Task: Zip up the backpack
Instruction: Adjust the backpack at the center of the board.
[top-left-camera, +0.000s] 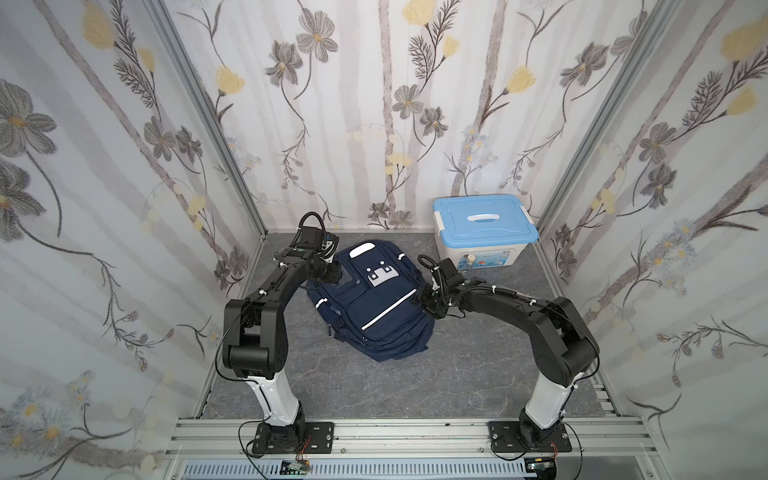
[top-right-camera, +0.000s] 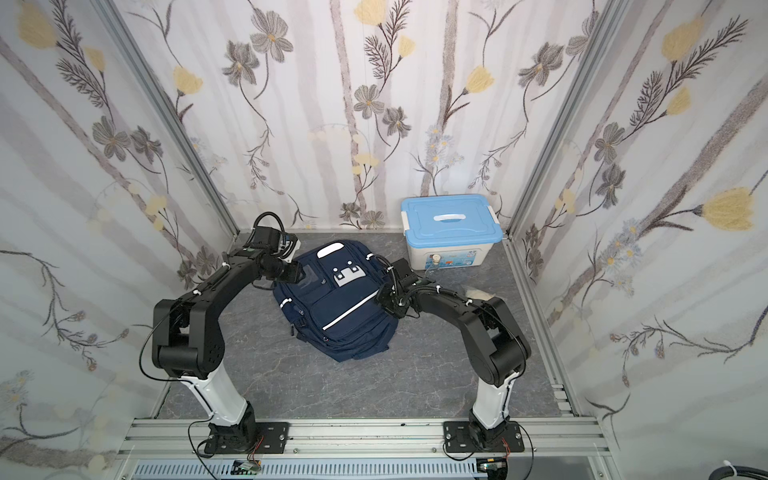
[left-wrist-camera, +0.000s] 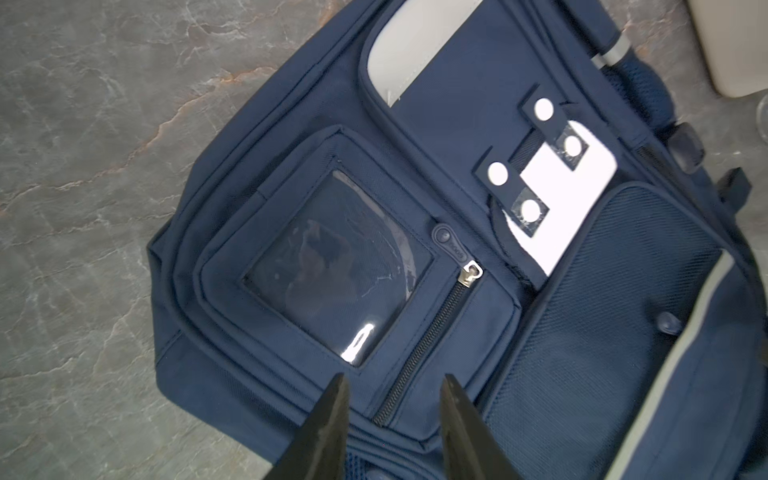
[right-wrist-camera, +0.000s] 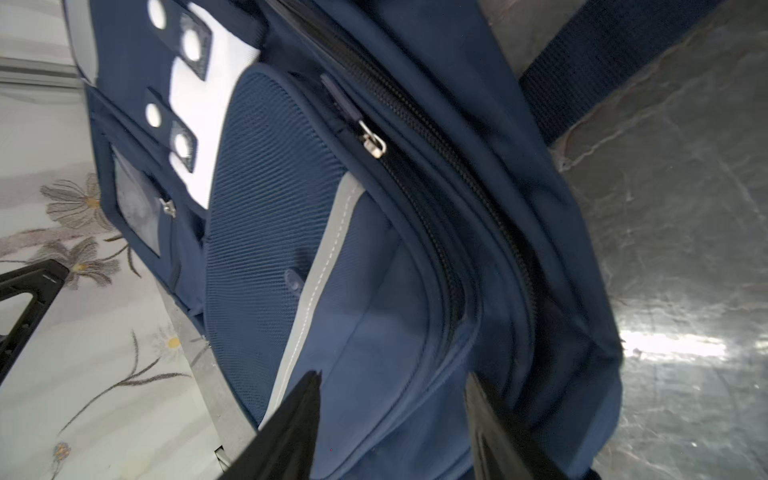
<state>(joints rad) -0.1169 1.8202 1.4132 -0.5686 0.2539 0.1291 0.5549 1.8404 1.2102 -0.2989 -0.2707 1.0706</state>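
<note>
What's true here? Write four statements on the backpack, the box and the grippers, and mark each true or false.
1. The backpack lies front-up on the tabletop. True.
2. The storage box has its blue lid off. False: the lid sits on it.
3. The left gripper and right gripper both have their jaws apart. True.
4. The left gripper grips the zipper slider by the window pocket. False: the slider lies free, away from the fingertips.
</note>
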